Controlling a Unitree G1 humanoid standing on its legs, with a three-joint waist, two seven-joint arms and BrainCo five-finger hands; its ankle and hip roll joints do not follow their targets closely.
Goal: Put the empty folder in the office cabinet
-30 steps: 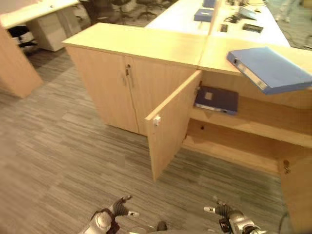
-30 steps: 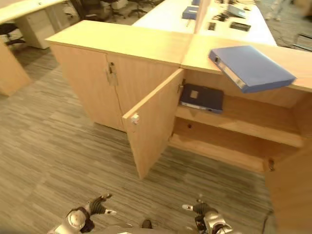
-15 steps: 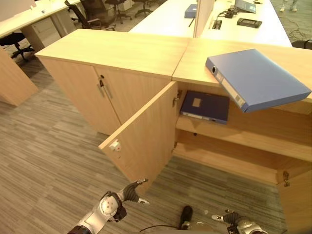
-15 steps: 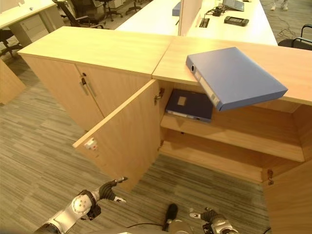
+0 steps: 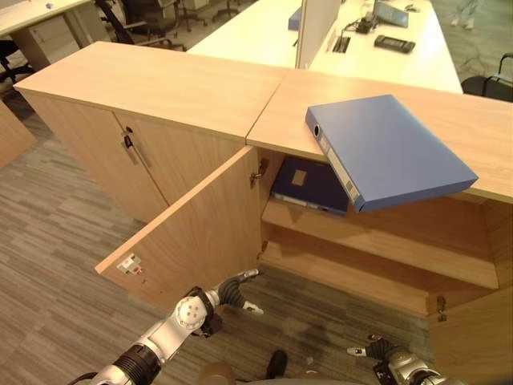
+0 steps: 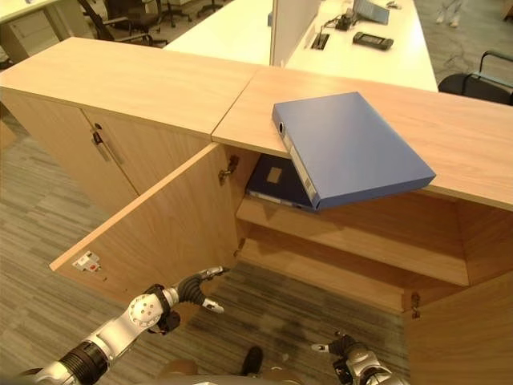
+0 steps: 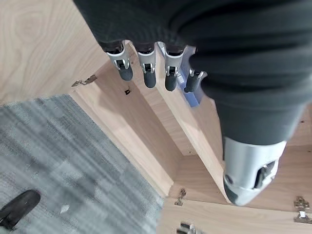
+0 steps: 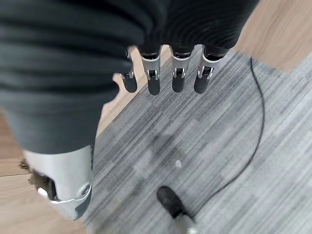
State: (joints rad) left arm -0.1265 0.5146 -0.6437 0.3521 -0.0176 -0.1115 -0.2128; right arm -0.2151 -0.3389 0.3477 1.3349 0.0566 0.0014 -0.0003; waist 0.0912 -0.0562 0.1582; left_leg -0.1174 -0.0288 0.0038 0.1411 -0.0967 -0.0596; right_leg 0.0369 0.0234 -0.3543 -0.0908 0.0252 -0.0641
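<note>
Your left hand (image 5: 210,306) hangs low just in front of the open cabinet door (image 5: 192,237), fingers (image 7: 146,73) relaxed and loosely spread, thumb apart, holding and touching nothing. Your right hand (image 6: 346,359) sits lower still, over the carpet (image 8: 195,131), its fingers (image 8: 176,78) straight in a row and likewise empty. The folder (image 5: 385,148) lies well above and ahead of both hands, flat on the cabinet (image 5: 160,88) top, one corner jutting over the open compartment. On the shelf (image 5: 377,241) beneath it, a darker binder (image 5: 309,180) lies flat.
</note>
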